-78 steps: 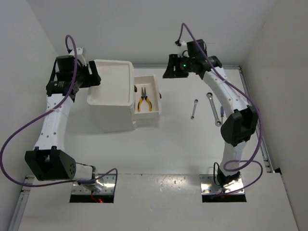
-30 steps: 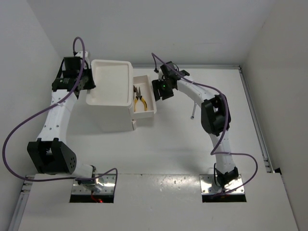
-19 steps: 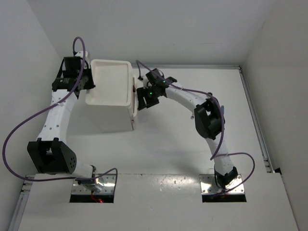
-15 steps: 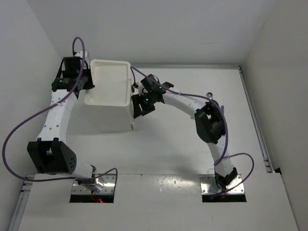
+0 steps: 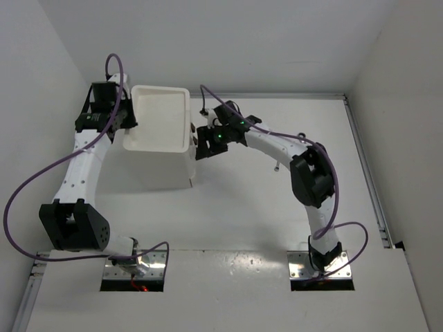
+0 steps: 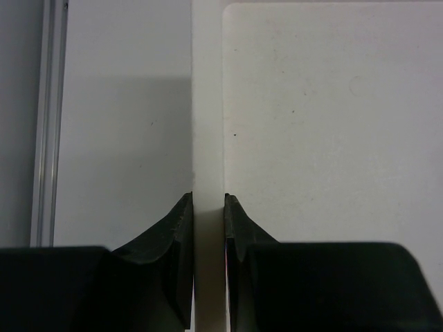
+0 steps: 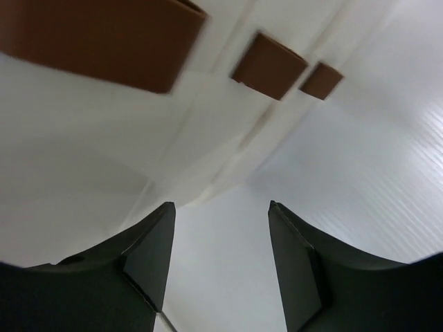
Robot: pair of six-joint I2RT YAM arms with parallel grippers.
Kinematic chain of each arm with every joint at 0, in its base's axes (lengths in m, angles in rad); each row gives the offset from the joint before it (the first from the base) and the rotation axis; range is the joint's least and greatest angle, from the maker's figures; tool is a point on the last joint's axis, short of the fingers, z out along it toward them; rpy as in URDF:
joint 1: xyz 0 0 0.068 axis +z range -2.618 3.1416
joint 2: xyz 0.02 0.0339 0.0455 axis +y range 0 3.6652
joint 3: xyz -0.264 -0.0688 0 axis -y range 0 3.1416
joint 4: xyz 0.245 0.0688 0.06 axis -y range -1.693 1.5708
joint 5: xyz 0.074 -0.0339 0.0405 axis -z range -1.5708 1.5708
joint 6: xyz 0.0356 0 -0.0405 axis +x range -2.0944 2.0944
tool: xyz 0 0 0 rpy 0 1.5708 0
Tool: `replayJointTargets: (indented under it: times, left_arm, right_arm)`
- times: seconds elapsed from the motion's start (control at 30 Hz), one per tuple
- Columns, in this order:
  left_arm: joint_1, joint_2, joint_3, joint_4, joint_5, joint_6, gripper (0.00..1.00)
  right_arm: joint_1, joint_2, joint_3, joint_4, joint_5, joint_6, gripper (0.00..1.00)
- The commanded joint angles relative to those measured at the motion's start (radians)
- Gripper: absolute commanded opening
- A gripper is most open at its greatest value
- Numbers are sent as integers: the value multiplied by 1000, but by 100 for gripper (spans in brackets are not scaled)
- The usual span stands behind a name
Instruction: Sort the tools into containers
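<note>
The white drawer unit (image 5: 158, 162) stands at the back left with its drawers pushed in. My left gripper (image 5: 130, 119) (image 6: 208, 198) is shut on the left rim (image 6: 206, 104) of its recessed tray top (image 6: 325, 124). A short way off the drawer fronts, my right gripper (image 5: 202, 144) (image 7: 221, 205) stands open and empty. It faces brown knobs (image 7: 268, 66) on the white fronts. One silver wrench end (image 5: 302, 135) and another tool tip (image 5: 276, 167) peek out from under the right arm. No other tools show.
White walls enclose the table on the left, back and right. A metal rail (image 5: 363, 166) runs along the right side. Purple cables (image 5: 28, 194) loop off both arms. The right arm (image 5: 277, 142) arches over the table's middle.
The open drawer holding the yellow pliers has been pushed shut by my right gripper, which has since backed off slightly to the right. The left gripper has closed on the rim.
</note>
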Motion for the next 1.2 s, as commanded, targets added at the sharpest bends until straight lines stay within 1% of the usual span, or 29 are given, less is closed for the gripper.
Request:
replayJointTargets:
  times: [0.0, 0.03, 0.13, 0.2, 0.4, 0.43, 0.47, 0.5, 0.53, 0.57, 0.6, 0.63, 0.67, 0.7, 0.73, 0.77, 0.8, 0.83, 0.87, 0.93, 0.97, 1.0, 1.03, 1.07, 1.1, 1.13, 1.17]
  left_arm:
    - [-63, -9, -27, -38, 163, -48, 0]
    - [-63, -9, -27, -29, 172, -48, 0]
    - [-63, -9, -27, -28, 184, -58, 0]
    - [-63, -9, -36, -28, 184, -67, 0]
    - [-63, -9, -57, -19, 220, -76, 0]
    - [-63, -20, -57, -19, 220, -76, 0]
    - [-63, -20, -57, -19, 220, -67, 1]
    - [-63, -20, -66, -19, 220, -52, 7]
    - [-63, -20, -67, -19, 235, -51, 15]
    - [-63, -20, -67, -19, 244, -39, 25]
    - [-63, -20, -67, -19, 244, -39, 51]
    - [-63, -31, -76, -19, 244, -29, 61]
    - [-63, -31, -76, -19, 255, -28, 75]
    - [-63, -31, -76, -19, 267, -19, 78]
    - [-63, -40, -76, -19, 267, -19, 78]
    - [-63, -40, -76, -19, 282, -6, 78]
    - [-63, -40, -76, -19, 295, 4, 78]
    - [-63, -40, -76, -19, 295, 4, 78]
    - [-63, -40, -76, -19, 304, 4, 78]
    - [-63, -40, -76, -19, 304, 4, 76]
    - [-63, -40, -67, -28, 295, 4, 75]
    - [-63, -31, -67, -28, 278, 4, 70]
    - [-63, -31, -57, -28, 278, 4, 67]
    - [-63, -20, -44, -38, 266, 4, 65]
    - [-63, -20, -44, -48, 266, 4, 61]
    - [-63, -10, -34, -48, 266, 4, 45]
    - [-63, -9, -34, -48, 266, 4, 39]
  right_arm:
    - [-43, -146, -126, 146, 39, 47, 58]
    - [-43, -161, -156, 159, 102, 58, 58]
    - [-69, -155, -193, 154, 145, 76, 58]
    - [-78, -131, -205, 143, 119, 107, 58]
    - [-98, -89, -224, 235, 10, 163, 58]
    - [-98, -89, -224, 257, -14, 164, 58]
    - [-111, -100, -224, 277, -72, 164, 58]
    - [-123, -100, -224, 322, -112, 148, 58]
    - [-123, -111, -224, 347, -199, 138, 58]
    - [-137, -111, -224, 378, -241, 137, 58]
    - [-150, -121, -224, 410, -287, 125, 58]
    - [-151, -132, -234, 465, -328, 112, 58]
    - [-173, -132, -243, 496, -391, 111, 58]
    - [-174, -146, -266, 523, -425, 84, 58]
    - [-189, -157, -277, 575, -486, 64, 58]
    - [-198, -157, -288, 588, -510, 41, 55]
    - [-216, -169, -334, 625, -539, 13, 55]
    - [-226, -169, -360, 707, -559, 1, 54]
    - [-235, -186, -384, 746, -570, -11, 52]
    - [-249, -197, -402, 766, -595, -69, 52]
    - [-259, -188, -386, 731, -611, -153, 52]
    - [-259, -174, -368, 731, -637, -189, 52]
    - [-269, -174, -359, 707, -646, -259, 52]
    - [-269, -157, -342, 671, -646, -308, 52]
    - [-269, -133, -286, 616, -646, -371, 52]
    - [-269, -119, -252, 555, -646, -510, 54]
    - [-260, -105, -184, 431, -646, -581, 54]
